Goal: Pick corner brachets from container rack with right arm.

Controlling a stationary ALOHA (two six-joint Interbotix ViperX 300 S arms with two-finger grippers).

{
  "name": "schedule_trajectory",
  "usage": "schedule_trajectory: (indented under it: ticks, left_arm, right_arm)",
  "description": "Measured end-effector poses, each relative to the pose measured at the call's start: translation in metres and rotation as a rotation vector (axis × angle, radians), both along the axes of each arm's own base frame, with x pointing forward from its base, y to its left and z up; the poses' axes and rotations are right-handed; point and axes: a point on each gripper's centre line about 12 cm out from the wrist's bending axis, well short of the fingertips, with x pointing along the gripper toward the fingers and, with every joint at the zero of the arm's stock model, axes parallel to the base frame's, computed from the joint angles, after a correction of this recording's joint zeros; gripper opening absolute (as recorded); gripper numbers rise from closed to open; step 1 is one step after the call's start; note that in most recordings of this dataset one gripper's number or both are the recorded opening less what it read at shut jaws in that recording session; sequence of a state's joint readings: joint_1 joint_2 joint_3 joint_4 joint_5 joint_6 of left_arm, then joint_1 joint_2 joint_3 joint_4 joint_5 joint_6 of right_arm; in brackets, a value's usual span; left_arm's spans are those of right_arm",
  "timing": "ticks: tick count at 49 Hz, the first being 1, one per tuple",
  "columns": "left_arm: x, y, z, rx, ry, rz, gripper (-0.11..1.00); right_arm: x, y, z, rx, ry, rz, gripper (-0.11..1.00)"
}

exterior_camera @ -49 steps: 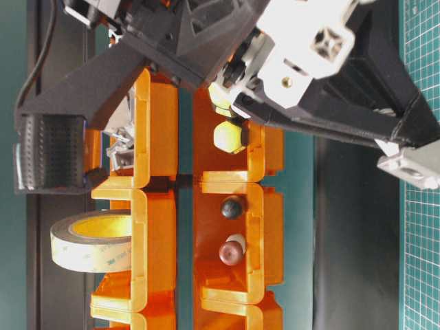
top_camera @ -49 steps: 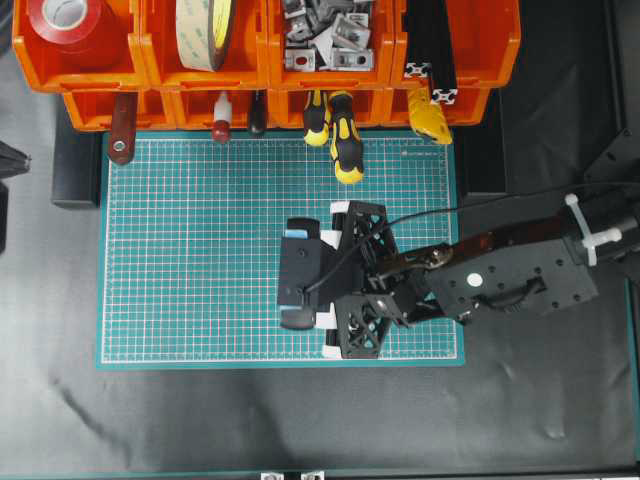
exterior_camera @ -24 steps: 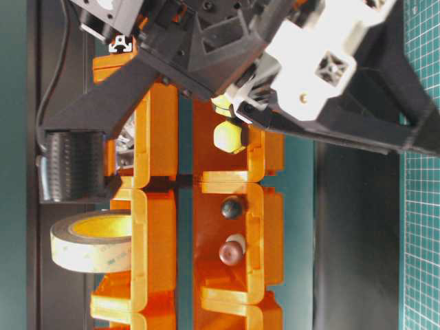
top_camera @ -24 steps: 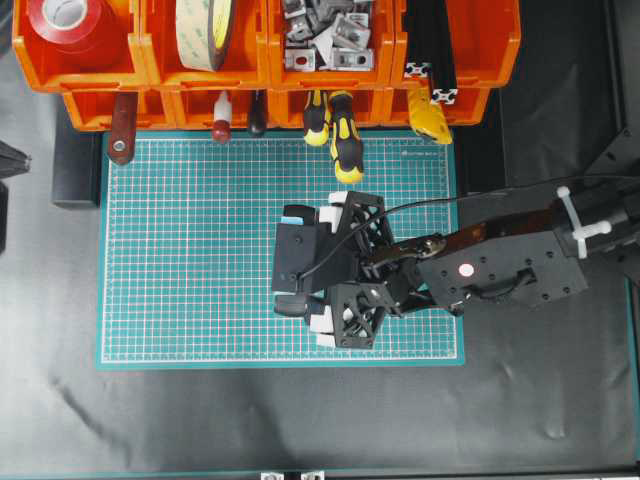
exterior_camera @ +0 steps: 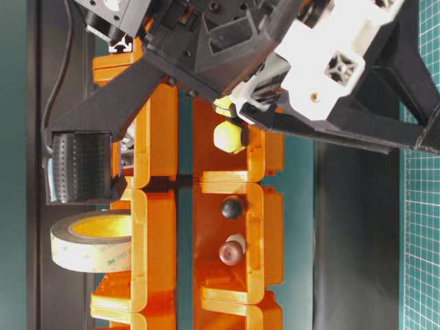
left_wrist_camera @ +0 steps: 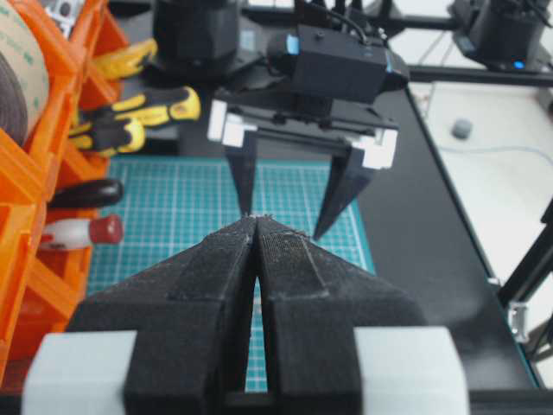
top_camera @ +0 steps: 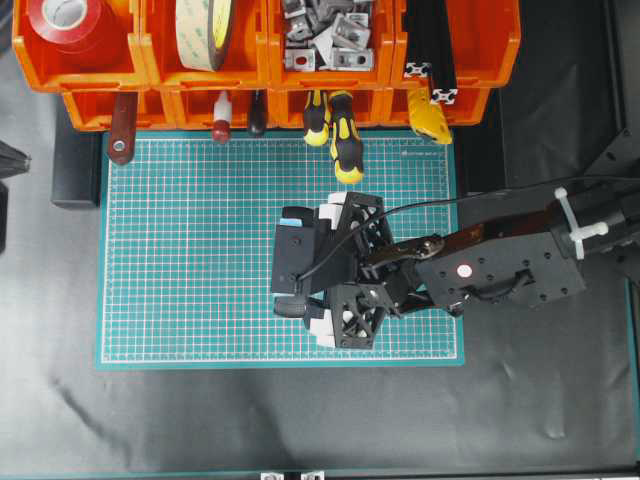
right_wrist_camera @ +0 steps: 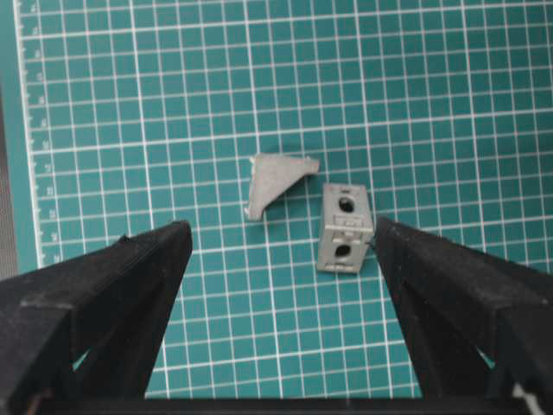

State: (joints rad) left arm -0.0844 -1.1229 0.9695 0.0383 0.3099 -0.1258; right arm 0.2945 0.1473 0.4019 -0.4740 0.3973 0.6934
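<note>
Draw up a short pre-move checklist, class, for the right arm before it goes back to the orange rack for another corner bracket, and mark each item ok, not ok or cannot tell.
1. Right gripper open: ok, its fingers stand wide apart in the right wrist view.
2. Right gripper empty: ok, nothing sits between the fingers.
3. Earlier brackets delivered: ok, two corner brackets lie on the green cutting mat, apart from both fingers.
4. Supply left in the bin: ok, the bracket bin of the container rack holds a pile.
5. Left gripper out of the way: ok, shut and empty at the mat's side.
6. Path to the bin clear of the screwdriver handles: cannot tell.
</note>
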Motion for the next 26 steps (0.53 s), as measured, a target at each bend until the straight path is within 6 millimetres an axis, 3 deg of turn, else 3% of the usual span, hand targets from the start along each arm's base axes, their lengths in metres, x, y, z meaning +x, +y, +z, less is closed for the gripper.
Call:
schedule_trajectory:
  ticks: [14,26]
  left_arm:
    - [0.0,0.0,0.0,-0.001,0.002,0.0,0.0]
    - [-0.002,0.0,-0.002,-0.003,0.023,0.002,0.0]
  right_arm:
    - [0.002,0.0,0.005,0.002,-0.011,-0.002,0.82]
    - [-0.017,-0.004,0.053,-0.016,-0.043,-0.033,0.82]
